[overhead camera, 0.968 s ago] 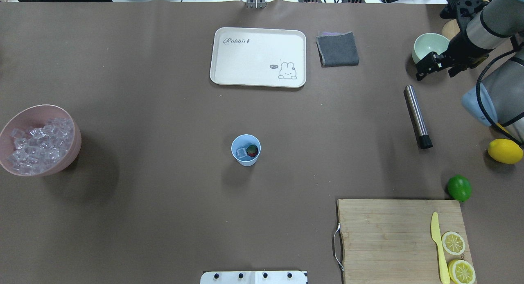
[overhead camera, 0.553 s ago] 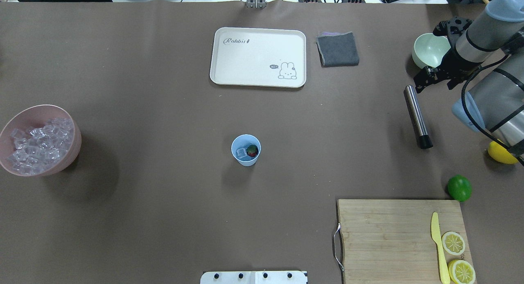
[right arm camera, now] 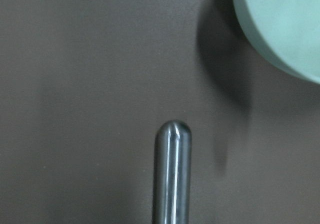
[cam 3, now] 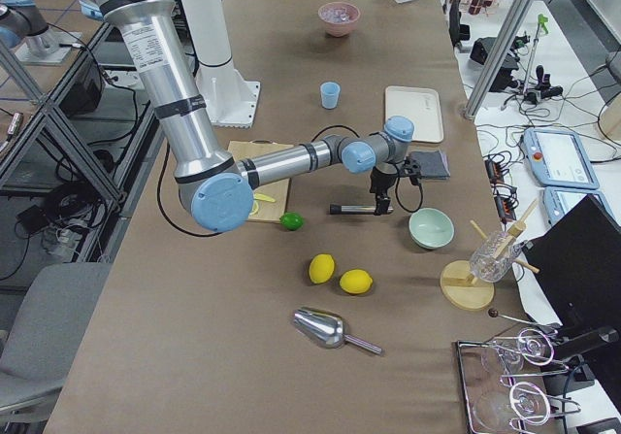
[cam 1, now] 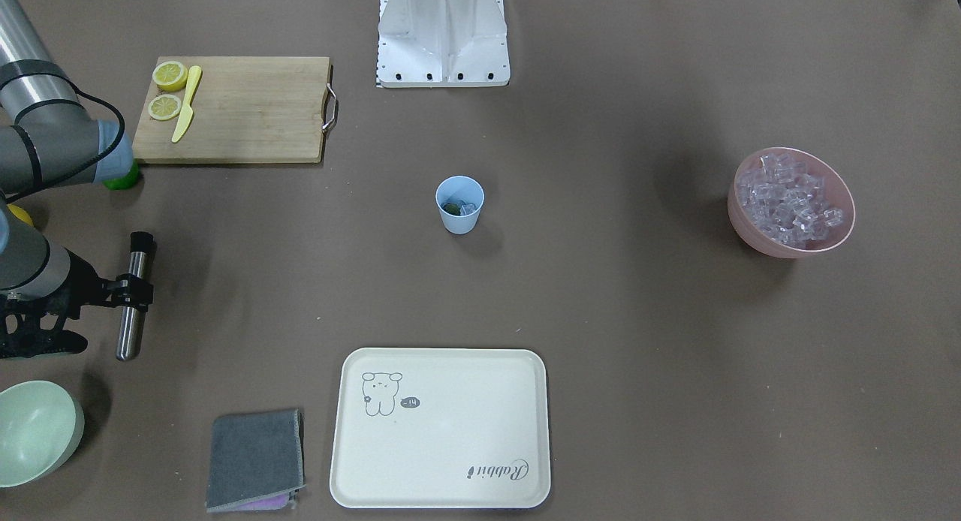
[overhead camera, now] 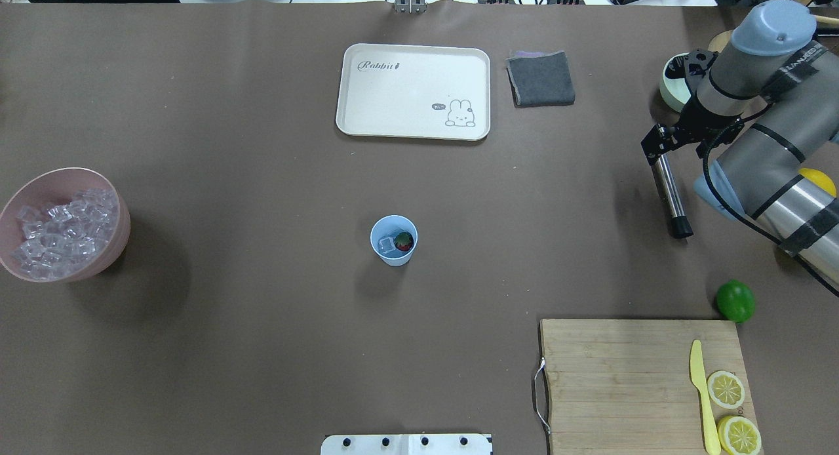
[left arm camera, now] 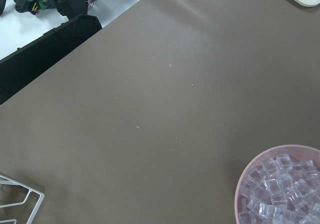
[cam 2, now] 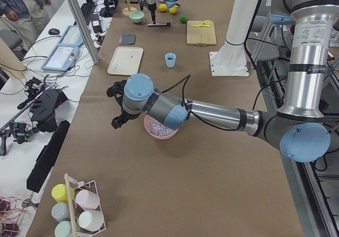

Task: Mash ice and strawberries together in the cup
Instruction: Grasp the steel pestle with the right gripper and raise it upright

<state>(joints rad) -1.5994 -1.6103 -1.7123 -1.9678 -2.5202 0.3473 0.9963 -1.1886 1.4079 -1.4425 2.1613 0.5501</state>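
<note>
The brown table [overhead camera: 262, 147] is wide, and the spot that matters is its far right corner, where my right arm [overhead camera: 767, 153] reaches in. My left gripper [cam 2: 115, 122] hangs by the pink bowl [overhead camera: 122, 235] at the opposite end, well apart from everything I need, and I cannot tell how its jaws stand. The steel muddler [overhead camera: 670, 196] lies flat on the table, its long axis running nearly straight away from me. Its black cap is at the near end and its rounded steel tip at the far end, close to the pale-green bowl [cam 1: 45, 438]. My right gripper [cam 1: 133, 288] points down over the rod with the jaws apart, one finger to each side, so they cross the axis squarely; I judge they have not closed on it yet. The wrist view shows the tip lying below me on the table. The cup [overhead camera: 393, 240] stands upright mid-table, well to my left of the muddler. In it sit a cube of ice [overhead camera: 386, 245] and the strawberry [overhead camera: 404, 241], touching, unmashed.
</note>
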